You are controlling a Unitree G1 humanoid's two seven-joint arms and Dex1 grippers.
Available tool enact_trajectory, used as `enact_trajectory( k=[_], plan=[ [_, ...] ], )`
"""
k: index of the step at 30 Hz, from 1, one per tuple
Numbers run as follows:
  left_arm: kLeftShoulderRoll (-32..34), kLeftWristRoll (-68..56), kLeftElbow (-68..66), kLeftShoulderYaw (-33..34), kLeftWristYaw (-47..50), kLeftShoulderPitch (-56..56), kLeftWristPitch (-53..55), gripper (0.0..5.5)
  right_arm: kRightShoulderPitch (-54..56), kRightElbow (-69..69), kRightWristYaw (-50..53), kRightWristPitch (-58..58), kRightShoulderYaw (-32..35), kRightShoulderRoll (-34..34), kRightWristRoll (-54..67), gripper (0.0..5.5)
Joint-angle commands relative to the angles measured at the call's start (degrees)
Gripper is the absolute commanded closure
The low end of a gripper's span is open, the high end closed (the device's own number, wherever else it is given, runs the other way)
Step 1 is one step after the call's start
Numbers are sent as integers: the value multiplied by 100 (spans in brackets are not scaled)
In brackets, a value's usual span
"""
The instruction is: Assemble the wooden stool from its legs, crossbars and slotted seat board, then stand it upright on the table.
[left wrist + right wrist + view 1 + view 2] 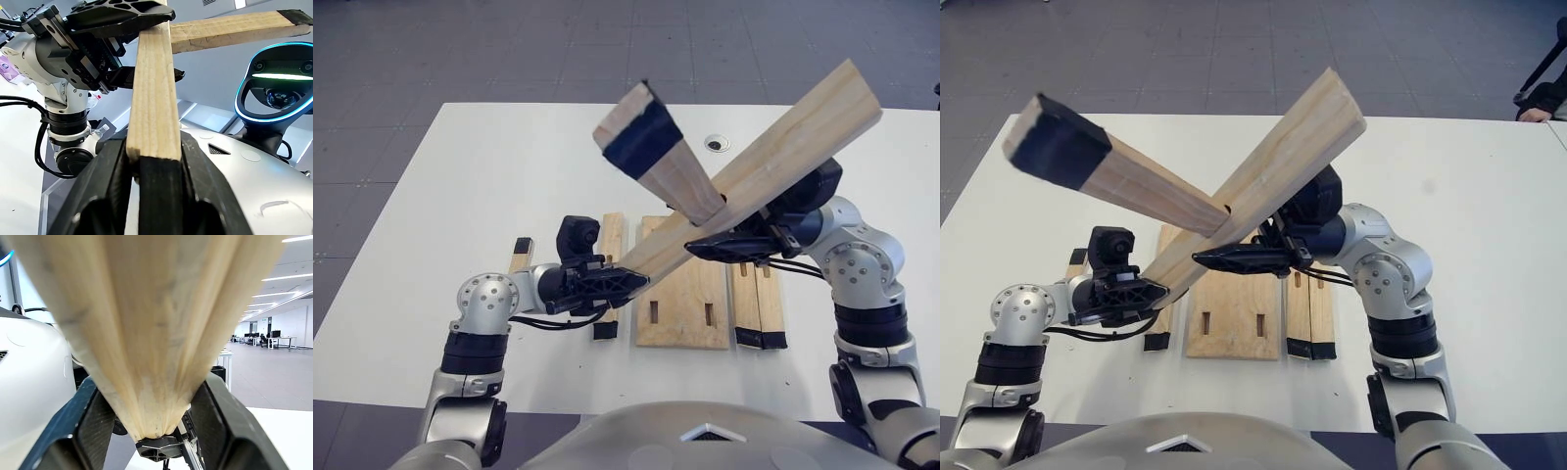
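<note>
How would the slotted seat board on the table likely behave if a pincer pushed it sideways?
The seat board lies flat on the smooth table, so it would probably slide, not tip or roll. It looks like solid wood, so likely stiff. Two black-tipped pieces lie close beside it on the robot's right; a push that way would probably shove them.

A white table [460,196] carries a flat seat board [680,304] with slots. Just left of it lies a wooden bar [610,240] with a black end, and farther left a shorter piece [520,257]. Two black-tipped bars [769,304] lie side by side just right of the board. A round cable hole [716,144] sits farther back.
</note>
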State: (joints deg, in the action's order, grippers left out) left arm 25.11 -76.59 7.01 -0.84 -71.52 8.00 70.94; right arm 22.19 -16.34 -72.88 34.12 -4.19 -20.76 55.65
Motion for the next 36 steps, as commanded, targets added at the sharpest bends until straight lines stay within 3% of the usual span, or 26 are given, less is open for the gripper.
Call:
enact_trajectory(
  k=[1, 7, 8, 15, 25, 29, 33, 36],
  plan=[
    [-80, 52, -59, -50, 287, -18, 68, 445, 225, -189, -99, 82, 161, 72, 441, 335],
    [-446, 746, -104, -61, 893, -51, -746, 445, 210, -209, -95, 211, 205, 119, 596, 335],
    [-474, 852, -94, -84, 907, -70, -867, 408, 202, -212, -82, 215, 216, 124, 608, 335],
    [-409, 517, -352, 603, 1258, 74, -903, 294, 175, 102, 1, 26, 327, 7, 238, 335],
    [-107, 532, 152, 1090, 1353, -427, -1071, 290, 509, 1169, 435, -362, 982, -134, -218, 335],
    [-367, 2324, 782, 499, 2291, -824, -2433, 290, 941, 2275, 1099, -458, 1371, 17, -425, 335],
    [-33, 6217, 1758, -1302, 3618, -1211, -5154, 290, 1488, 3761, 1942, -1026, 1501, 225, -1146, 335],
    [390, 8463, 2023, -2362, 4128, -1109, -6357, 290, 1844, 4684, 2242, -1465, 1547, 308, -1484, 335]
  ],
)
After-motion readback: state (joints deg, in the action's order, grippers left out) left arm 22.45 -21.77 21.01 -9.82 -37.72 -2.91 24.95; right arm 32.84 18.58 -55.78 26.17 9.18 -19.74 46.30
